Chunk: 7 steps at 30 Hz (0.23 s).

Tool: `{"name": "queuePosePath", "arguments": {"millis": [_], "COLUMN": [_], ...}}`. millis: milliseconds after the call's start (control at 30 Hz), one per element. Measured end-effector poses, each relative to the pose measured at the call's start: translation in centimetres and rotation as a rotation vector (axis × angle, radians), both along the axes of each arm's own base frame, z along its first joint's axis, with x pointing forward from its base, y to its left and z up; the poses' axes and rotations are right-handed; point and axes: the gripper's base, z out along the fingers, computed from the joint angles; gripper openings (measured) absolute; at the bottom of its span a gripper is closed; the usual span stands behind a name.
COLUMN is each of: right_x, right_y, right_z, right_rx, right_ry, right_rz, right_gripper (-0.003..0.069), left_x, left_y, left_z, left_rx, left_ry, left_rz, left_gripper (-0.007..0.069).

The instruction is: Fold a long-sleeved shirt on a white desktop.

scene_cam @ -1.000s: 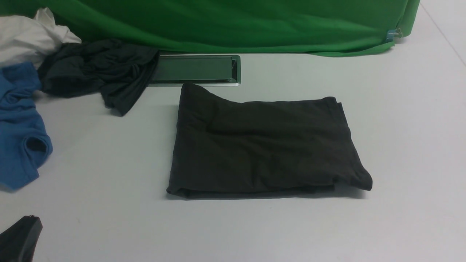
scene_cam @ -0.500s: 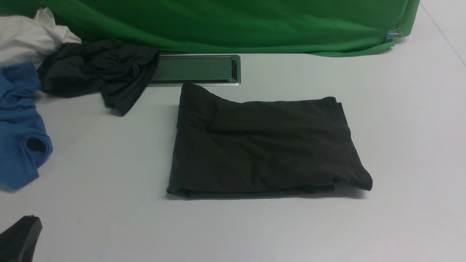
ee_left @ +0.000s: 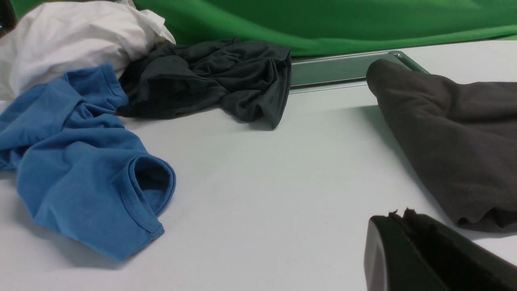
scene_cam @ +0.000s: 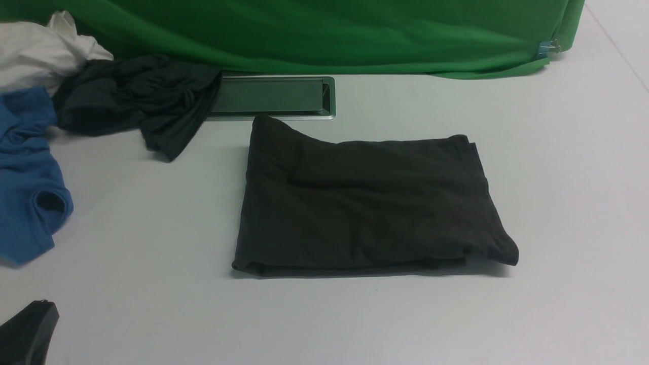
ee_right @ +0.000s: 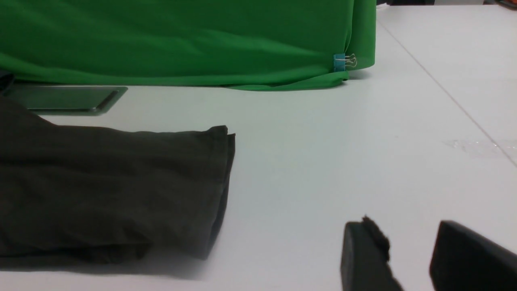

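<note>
We begin at our two hands. Our left hand (ee_left: 398,226) is pressed shut with nothing between its two fingers, held well above the counter (scene_cam: 557,203) near its near-left corner; in the front view only a dark tip of it (scene_cam: 28,332) shows at the lower left. Our right hand (ee_right: 408,250) shows only in its own wrist view: its two dark fingers stand apart with a clear gap of bare counter (ee_right: 363,161) between them, and they grip nothing.

Well apart from our left hand lies one long-sleeved shirt (scene_cam: 365,203), black-brown, folded into a rough rectangle in the middle of the counter. Its near-right corner bulges out a little and its far-left corner rises into a small peak. Our left wrist view shows its left edge (ee_left: 452,137); our right wrist view shows its right edge (ee_right: 121,182), well apart from our right hand.

Behind the shirt's far-left corner we see one metal tray (scene_cam: 274,96) set flat into the counter. Toward the counter's far-left corner we count three loose garments: one dark grey one (scene_cam: 132,101) bunched over the tray's left end, one blue one (scene_cam: 28,172) along the left edge, and one white one (scene_cam: 40,50) behind both. One green cloth (scene_cam: 329,35) runs along the far edge, with one small blue clip (scene_cam: 545,49) at its right end.
</note>
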Motion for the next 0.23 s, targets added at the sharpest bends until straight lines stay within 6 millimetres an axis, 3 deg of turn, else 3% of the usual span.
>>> {"name": "queuePosePath", "arguments": {"millis": [233], "right_x": [0.0], "right_y": [0.0], "right_z": [0.0], "right_rx": [0.0], "right_ry": [0.0], "right_rz": [0.0], "right_gripper": [0.0239], "left_x": [0.0], "left_y": [0.0], "left_z": [0.0], "left_rx": [0.0], "left_ry": [0.0], "left_rz": [0.0], "left_gripper": [0.004]}}
